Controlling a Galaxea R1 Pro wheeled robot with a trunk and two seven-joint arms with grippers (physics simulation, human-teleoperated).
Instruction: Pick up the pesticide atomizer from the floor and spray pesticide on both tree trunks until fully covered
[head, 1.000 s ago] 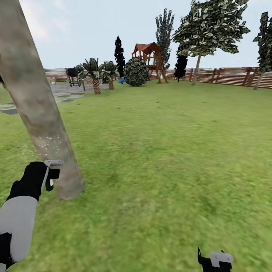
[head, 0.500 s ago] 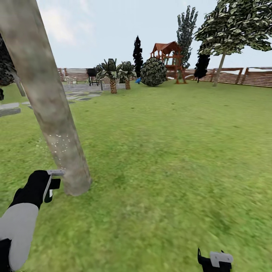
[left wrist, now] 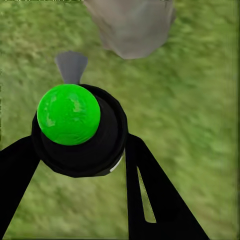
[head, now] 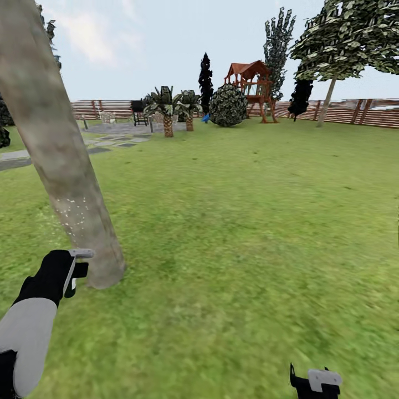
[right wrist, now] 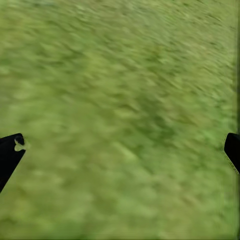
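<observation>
One atomizer sits clamped in left pincer, nozzle toward trunk.

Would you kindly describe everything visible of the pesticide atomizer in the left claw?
The pesticide atomizer looks like hard plastic. In the left wrist view it has a round black body topped by a glossy bright green cap, with a grey flared nozzle pointing toward the base of the pale tree trunk. The left claw is closed on it, a black finger on either side. In the head view it sits beside the trunk's foot, above the grass. White specks dot the trunk above it.
</observation>
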